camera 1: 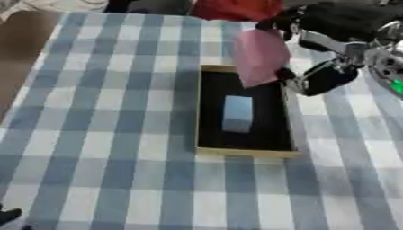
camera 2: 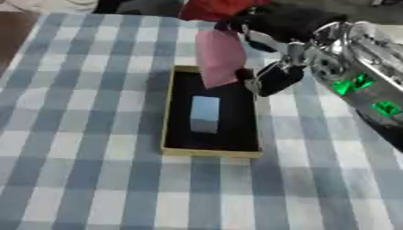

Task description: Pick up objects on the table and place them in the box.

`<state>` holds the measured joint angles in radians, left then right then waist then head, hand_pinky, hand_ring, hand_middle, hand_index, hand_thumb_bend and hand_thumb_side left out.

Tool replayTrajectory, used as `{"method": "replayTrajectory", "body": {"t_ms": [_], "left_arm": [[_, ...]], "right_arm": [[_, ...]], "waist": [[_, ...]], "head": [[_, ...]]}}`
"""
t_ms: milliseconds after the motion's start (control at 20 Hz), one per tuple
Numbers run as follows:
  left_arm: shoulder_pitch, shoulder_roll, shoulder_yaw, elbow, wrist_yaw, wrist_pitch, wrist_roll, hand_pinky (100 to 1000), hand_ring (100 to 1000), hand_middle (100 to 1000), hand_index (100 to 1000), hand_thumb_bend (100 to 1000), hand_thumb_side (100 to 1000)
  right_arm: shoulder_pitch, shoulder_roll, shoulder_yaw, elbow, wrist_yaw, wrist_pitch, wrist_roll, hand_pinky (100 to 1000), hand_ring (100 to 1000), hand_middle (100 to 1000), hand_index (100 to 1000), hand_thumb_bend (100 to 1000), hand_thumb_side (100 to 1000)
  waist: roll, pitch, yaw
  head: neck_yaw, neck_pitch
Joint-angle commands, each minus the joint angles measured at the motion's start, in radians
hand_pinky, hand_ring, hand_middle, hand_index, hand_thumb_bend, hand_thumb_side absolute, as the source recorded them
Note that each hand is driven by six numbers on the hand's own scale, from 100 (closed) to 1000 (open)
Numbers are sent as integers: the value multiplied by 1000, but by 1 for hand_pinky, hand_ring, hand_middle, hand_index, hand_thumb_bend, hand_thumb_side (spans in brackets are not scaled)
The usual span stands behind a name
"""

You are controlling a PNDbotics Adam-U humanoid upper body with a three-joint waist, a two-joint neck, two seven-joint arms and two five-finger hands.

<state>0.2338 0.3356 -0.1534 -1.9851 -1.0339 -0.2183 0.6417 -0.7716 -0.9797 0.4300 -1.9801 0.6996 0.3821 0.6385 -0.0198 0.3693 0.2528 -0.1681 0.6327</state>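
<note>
- Step in hand, judging from the layout: carrying a pink item [camera 1: 260, 56] to the box [camera 1: 206, 112], placement not yet done.
- Right hand [camera 1: 327, 49], entering from the upper right of the frame, clasped on the pink item: black fingers curled over its top edge, thumb against its lower right corner.
- Pink item thick and block-like, hanging tilted in the upper middle of the frame, its lower tip overlapping the box's far right corner in both views; no sign of it resting on anything.
- Box open, gold-rimmed with a dark floor, lying in the centre of the frame on the blue-and-white checked cloth [camera 1: 102, 134].
- Already inside: a pale blue block [camera 1: 237, 113], upright in the picture, about mid-floor.
- Dark floor free at the near end of the box and along both sides of the block.
- Next move, as a judgement: lower the pink item over the dark floor, clear of the right rim, then open the fingers; best aimed at the far end, since a tilted piece could catch on the rim and slide out onto the cloth.
- Left hand [camera 1: 9, 216] barely showing as a dark shape at the lower left corner; state of its fingers impossible to tell.
</note>
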Motion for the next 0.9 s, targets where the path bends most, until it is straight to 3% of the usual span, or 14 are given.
{"method": "replayTrajectory", "body": {"t_ms": [50, 900], "left_arm": [[-5, 13, 1, -15, 6, -1, -9, 669, 644, 506, 660, 100, 491], [-12, -2, -5, -15, 4, 0, -28, 670, 644, 506, 661, 100, 491]], "right_arm": [[4, -31, 1, -20, 20, 29, 8, 803, 755, 590, 723, 100, 100], [64, -33, -6, -20, 73, 130, 27, 799, 751, 589, 717, 100, 100]], "waist": [[2, -17, 1], [6, -4, 8]], "head": [[-3, 3], [-13, -15]]}}
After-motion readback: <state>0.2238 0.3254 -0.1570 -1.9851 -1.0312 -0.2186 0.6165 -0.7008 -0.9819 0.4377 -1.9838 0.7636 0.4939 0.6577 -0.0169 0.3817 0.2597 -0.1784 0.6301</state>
